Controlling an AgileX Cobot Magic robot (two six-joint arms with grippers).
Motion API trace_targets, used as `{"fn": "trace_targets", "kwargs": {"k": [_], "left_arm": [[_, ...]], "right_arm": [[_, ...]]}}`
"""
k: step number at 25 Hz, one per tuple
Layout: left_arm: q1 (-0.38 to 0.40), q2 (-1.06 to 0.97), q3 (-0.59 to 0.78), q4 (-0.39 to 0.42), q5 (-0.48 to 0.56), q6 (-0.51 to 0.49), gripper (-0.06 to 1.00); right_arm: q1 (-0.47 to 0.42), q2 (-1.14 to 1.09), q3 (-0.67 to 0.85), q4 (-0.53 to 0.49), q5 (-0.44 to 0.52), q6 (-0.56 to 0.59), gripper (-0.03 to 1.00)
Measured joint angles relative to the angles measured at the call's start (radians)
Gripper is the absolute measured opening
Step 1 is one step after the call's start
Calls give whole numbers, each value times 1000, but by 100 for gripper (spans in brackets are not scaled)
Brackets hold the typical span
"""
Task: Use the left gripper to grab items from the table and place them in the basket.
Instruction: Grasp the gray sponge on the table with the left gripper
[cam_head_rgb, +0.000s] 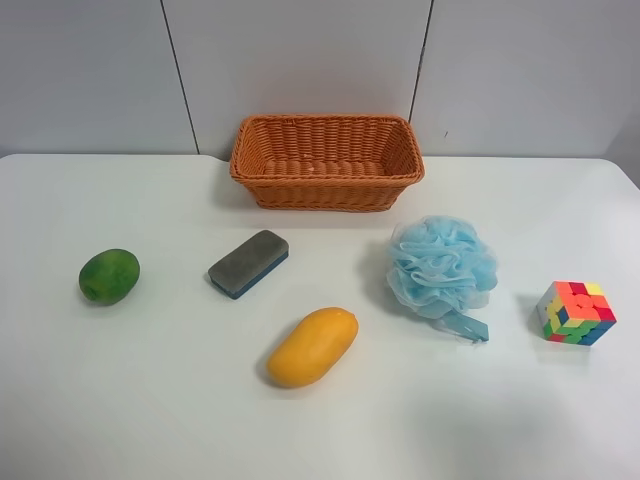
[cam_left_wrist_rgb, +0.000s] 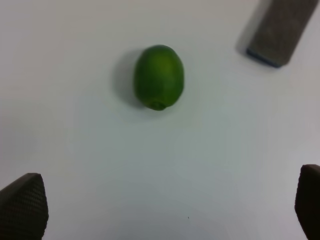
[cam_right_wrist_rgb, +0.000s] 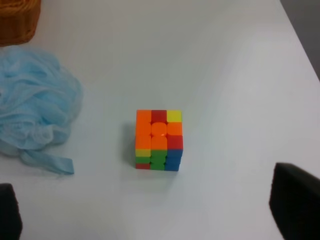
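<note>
Left gripper (cam_left_wrist_rgb: 166, 205) fingers (cam_left_wrist_rgb: 22, 207) spread wide, green mango (cam_left_wrist_rgb: 159, 76) on the table (cam_left_wrist_rgb: 75, 125)

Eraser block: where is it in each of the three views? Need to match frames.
Exterior high: eraser block left of centre, lying diagonally, right of the green mango and in front of the basket.
Left wrist: eraser block cropped by the frame edge, apart from the green mango.
Right wrist: not in it.
Shared landmark: the green mango, seen in the exterior high and left wrist views.
</note>
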Motion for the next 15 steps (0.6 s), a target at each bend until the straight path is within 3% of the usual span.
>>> {"fn": "trace_targets", "kwargs": {"k": [4, 10, 15], "left_arm": [[-121, 206, -57, 51, -10, -12, 99], [-304, 445, -75, 169, -120, -135, 99], [-390, 615, -94, 201, -226, -205, 99]], "right_arm": [[0, 0, 0, 0, 0, 0, 99], [0, 0, 0, 0, 0, 0, 99], [0, 0, 0, 0, 0, 0, 99]]}}
